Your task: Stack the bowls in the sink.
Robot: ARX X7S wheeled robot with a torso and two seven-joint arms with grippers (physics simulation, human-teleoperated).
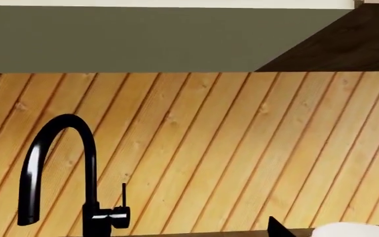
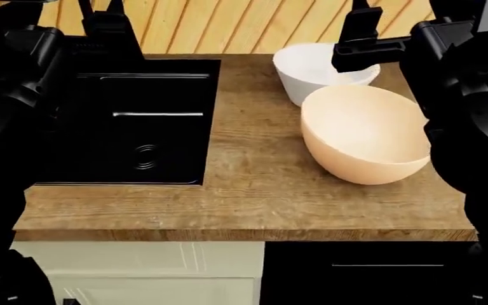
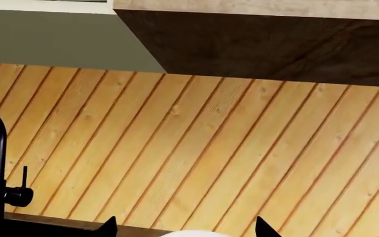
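White bowl (image 2: 312,75): upright on the table (image 2: 253,190), at the back right near the slatted wall; empty; its rim shows low in the right wrist view, between two dark jaw tips.
Tan bowl (image 2: 365,135): on the table just in front of the white bowl, touching or almost touching it; tilted a little toward the front; empty.
Sink (image 2: 134,127): black basin sunk into the table on the left, a short way from both bowls; one round drain shows; nothing lies in it.
Faucet (image 1: 64,168): black, curved, at the back of the sink against the wooden wall.
Right gripper (image 2: 358,54): held up in the air short of the white bowl, pointing ahead at the wall; jaws spread, with the two tips well away from the rim and nothing held.
Left gripper (image 2: 100,19): up in the air, well short of the faucet; only one dark tip shows in its wrist view, so I cannot tell how its jaws stand.
Step in hand: judged to be the first reach, right arm lined up on the white bowl; neither bowl is in the sink yet.
Next move: likely lower the right jaws astride the rim wall, close on it and lift clear of the tan bowl beside it. The sink lies just left of the bowls, so the carry is short.
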